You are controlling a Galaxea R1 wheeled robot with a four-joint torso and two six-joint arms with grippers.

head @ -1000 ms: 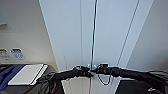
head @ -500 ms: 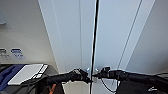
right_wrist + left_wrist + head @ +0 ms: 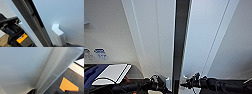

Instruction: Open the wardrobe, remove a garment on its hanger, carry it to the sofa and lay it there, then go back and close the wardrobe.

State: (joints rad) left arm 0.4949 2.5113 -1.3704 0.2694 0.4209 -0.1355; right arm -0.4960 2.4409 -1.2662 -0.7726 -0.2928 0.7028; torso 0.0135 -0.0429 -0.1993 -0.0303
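The wardrobe [image 3: 156,37] stands right in front of me, tall and white. Its two doors are parted by a dark vertical gap [image 3: 180,37]. My left gripper [image 3: 159,83] is low at the inner edge of the left door [image 3: 25,65]. My right gripper [image 3: 184,85] reaches in from the right to the inner edge of the right door [image 3: 206,37]. In the right wrist view a small pale handle [image 3: 58,34] juts from that door, beside the dark opening [image 3: 32,21]. Nothing inside the wardrobe can be made out.
A white flat slab [image 3: 112,73] lies on a dark surface at the lower left, next to something blue [image 3: 91,72]. Printed labels [image 3: 100,53] sit on the pale wall to the left. An orange arrow mark [image 3: 68,85] shows on the dark floor.
The dark gap between the doors has widened from a thin line to a clear strip. Both arms have stayed low at the door edges.
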